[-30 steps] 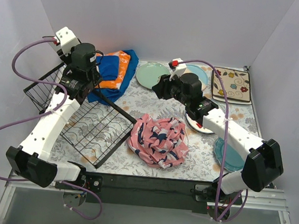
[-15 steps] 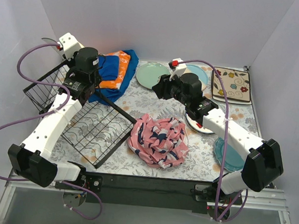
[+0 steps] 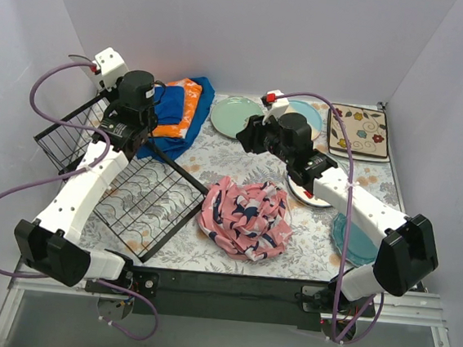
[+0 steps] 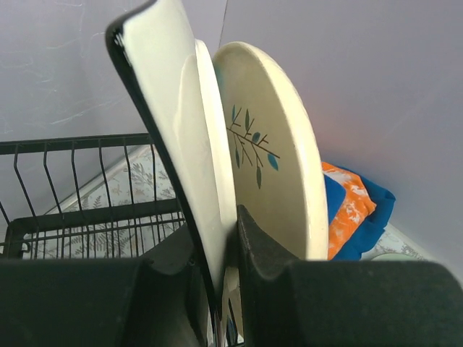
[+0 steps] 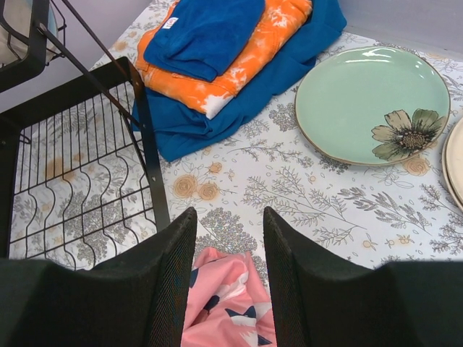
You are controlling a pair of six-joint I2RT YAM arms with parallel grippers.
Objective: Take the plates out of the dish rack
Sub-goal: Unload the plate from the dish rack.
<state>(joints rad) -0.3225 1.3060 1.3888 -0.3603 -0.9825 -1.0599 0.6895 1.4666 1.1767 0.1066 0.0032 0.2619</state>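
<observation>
Where the left gripper [image 4: 215, 242] meets the far end of the dish rack [image 3: 143, 199], we find its fingers clamped on the rim of an upright cream plate [image 4: 181, 116]. The right gripper [image 5: 228, 217], right of the rack, hangs open, empty.

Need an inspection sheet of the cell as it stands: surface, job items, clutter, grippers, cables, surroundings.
Surface: floral-print table cover, flat.
Job's things: black dish rack at left, cream plates on edge at it; mint green plate, square plate, teal plate flat on the cover.
Clutter: pink cloth centre; folded blue-orange cloths at back.
Grippers: left gripper shut on one of the cream plates; right gripper open, empty, over the pink cloth's edge.
Cables: purple cables loop off both arms.
Surroundings: plain white walls; nothing else seen.
</observation>
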